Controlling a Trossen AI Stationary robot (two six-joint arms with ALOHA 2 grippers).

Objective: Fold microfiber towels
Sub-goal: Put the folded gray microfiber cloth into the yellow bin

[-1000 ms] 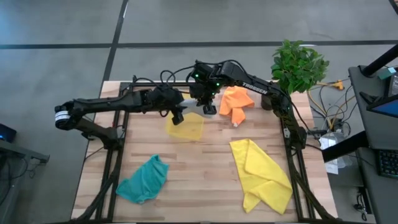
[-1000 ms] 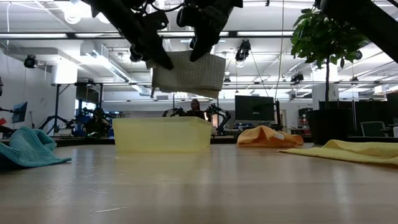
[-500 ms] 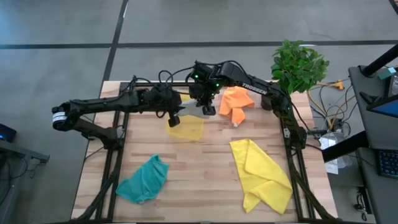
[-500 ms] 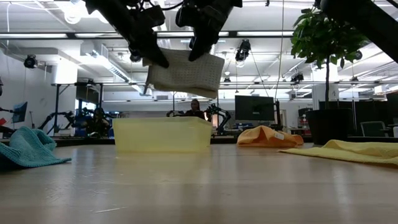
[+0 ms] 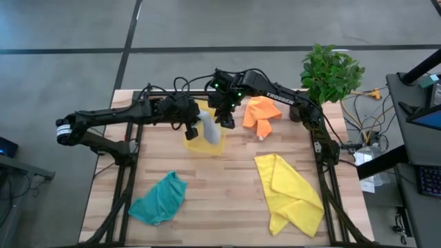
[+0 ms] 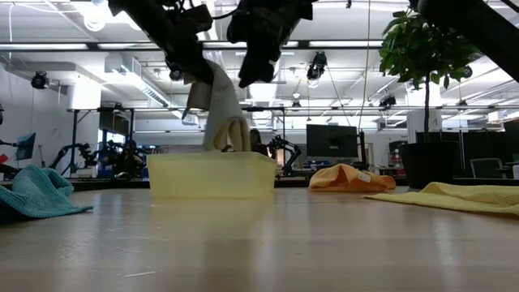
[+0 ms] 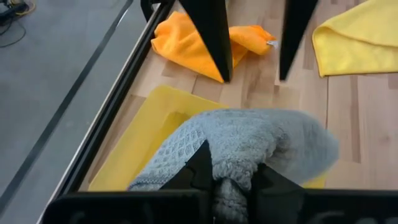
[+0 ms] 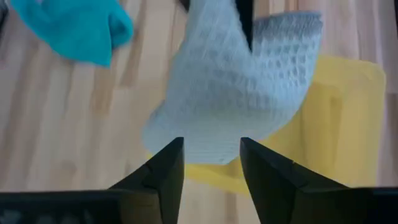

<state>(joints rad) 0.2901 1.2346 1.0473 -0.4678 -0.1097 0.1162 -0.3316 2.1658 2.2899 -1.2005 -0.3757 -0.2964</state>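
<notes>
We see the left gripper [image 5: 193, 128] with jaws clamped on the grey towel [image 5: 209, 128], hanging lengthwise down into the tray [image 6: 209, 175]; the right gripper [image 5: 225, 118] has jaws apart, empty.

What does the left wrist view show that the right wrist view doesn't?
Only the left wrist view shows the orange towel, an edge of the yellow towel, and the left hand shut on the grey towel. Only the right wrist view shows the teal towel. Both show the grey towel hanging over the yellow tray.
</notes>
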